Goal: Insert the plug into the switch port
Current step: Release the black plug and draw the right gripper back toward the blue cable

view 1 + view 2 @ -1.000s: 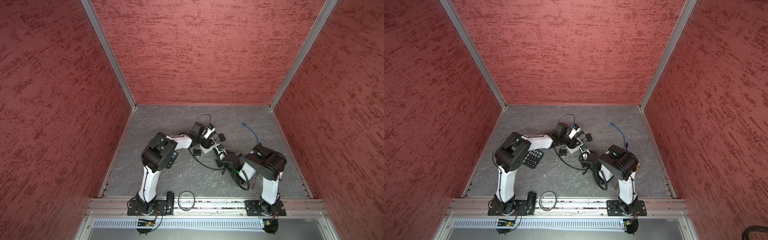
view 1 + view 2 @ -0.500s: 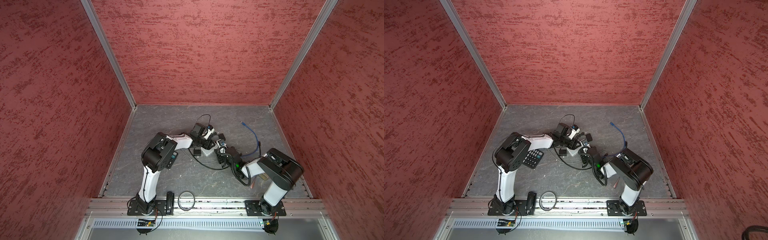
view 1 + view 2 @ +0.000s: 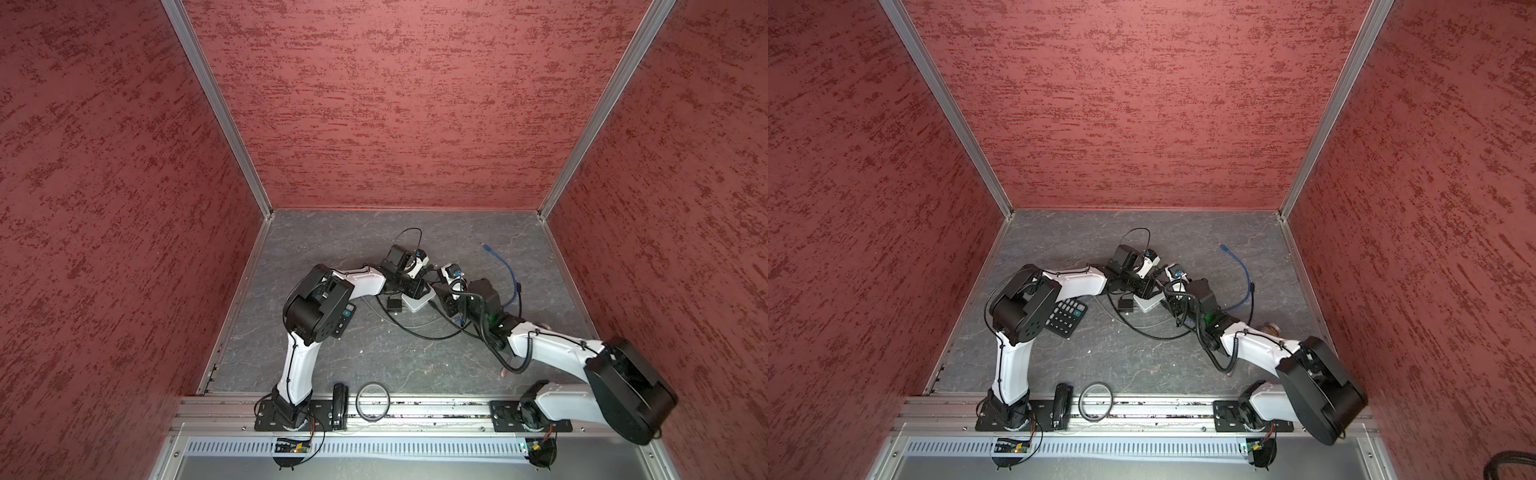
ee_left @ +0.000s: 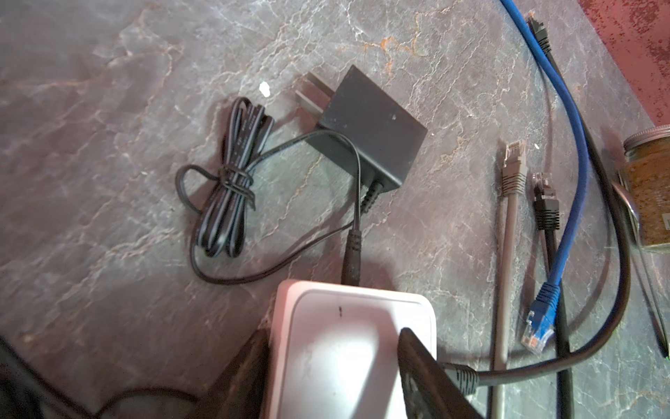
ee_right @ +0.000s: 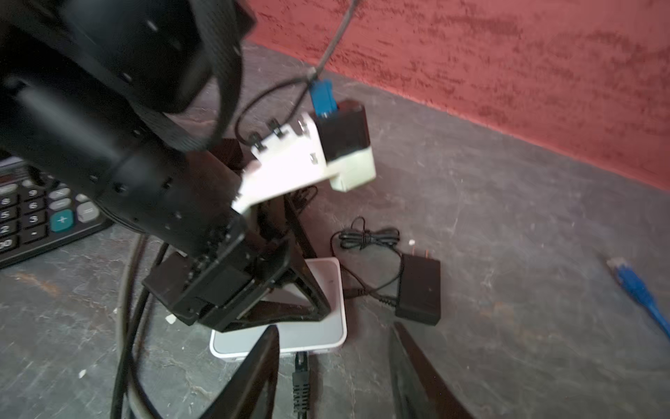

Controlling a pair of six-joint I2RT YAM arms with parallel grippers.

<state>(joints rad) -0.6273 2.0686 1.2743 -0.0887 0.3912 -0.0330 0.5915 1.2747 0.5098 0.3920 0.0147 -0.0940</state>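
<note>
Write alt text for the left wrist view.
A white switch sits gripped in the left pincer on a grey stone table, with a power lead and one black cable plugged in. Nearby lie its adapter, a grey plug, a black plug, a blue plug and a jar.

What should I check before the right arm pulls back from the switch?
1. Seating: the black plug meets the side of the switch; whether it is fully in: cannot tell.
2. Release: the right gripper is open, jaws apart, well above the black plug and not touching it: ok.
3. Support: the left gripper is closed on the switch, steadying it: ok.
4. Power: the power cord sits in the switch: ok.
5. Spares: the blue cable and grey cable lie on the table, apart from the switch: ok.
</note>
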